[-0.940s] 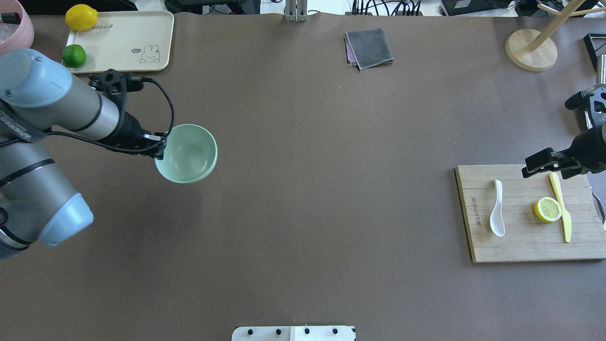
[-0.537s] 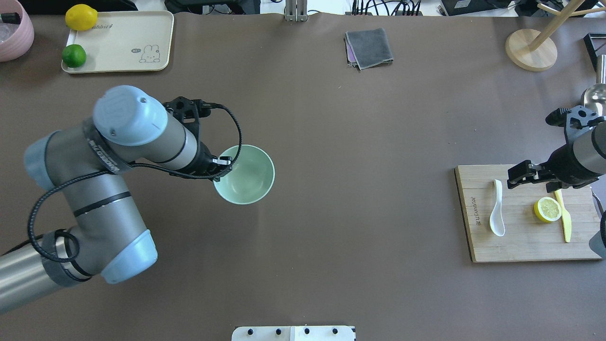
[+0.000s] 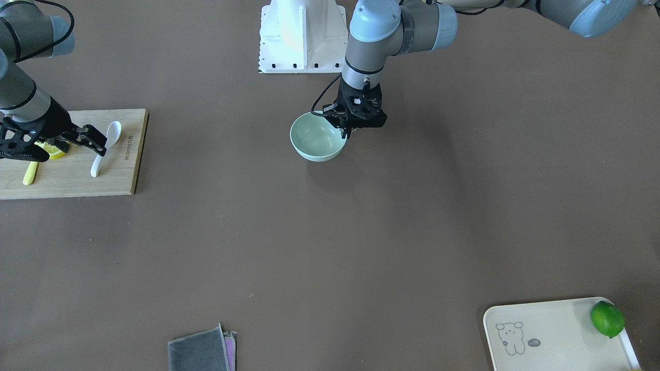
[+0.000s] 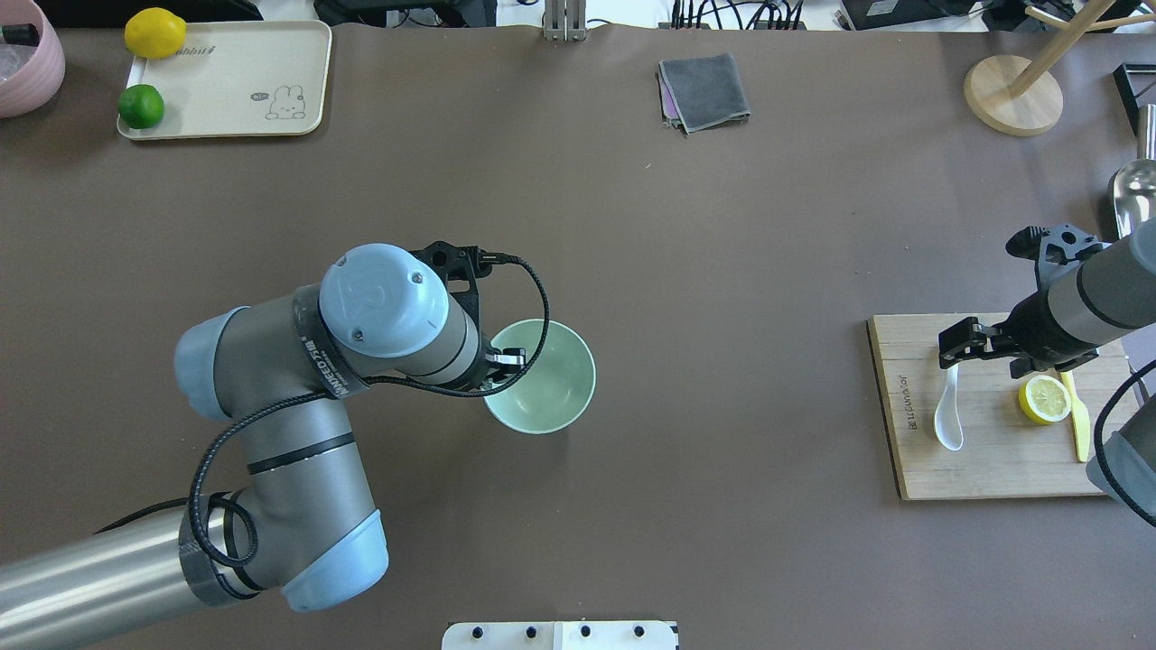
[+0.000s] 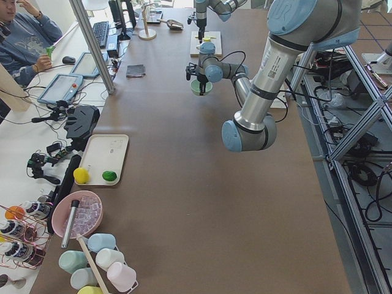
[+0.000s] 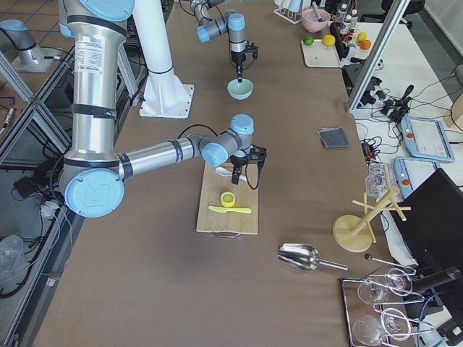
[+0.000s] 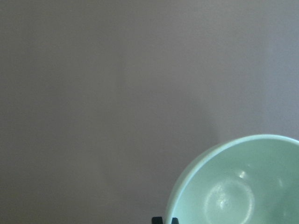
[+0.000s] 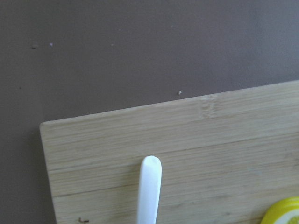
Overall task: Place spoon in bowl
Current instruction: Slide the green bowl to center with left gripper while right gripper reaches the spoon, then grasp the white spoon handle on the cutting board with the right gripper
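- The small glossy white soup spoon (image 4: 947, 424) lies flat on the pale wooden cutting board (image 4: 993, 469), beside a cut lemon half (image 4: 1045, 399).
- The right gripper (image 4: 989, 352) hangs over the spoon's handle end, fingers spread wide and holding nothing. It is not touching the handle.
- The right wrist view shows the handle tip.
- The left gripper (image 4: 508, 361) is pinched on the rim of the round mint-green bowl (image 4: 551, 379) at mid-table, well apart from the spoon.

You are looking at a table covering (image 4: 722, 271) that is reading matt brown, giving no glare. The bowl (image 4: 551, 379) is showing smooth walls with a soft sheen. The spoon (image 4: 947, 424) is appearing glossy white. The board (image 4: 984, 465) is showing bare wood grain. The folded cloth (image 4: 704, 90) is looking soft and napped.
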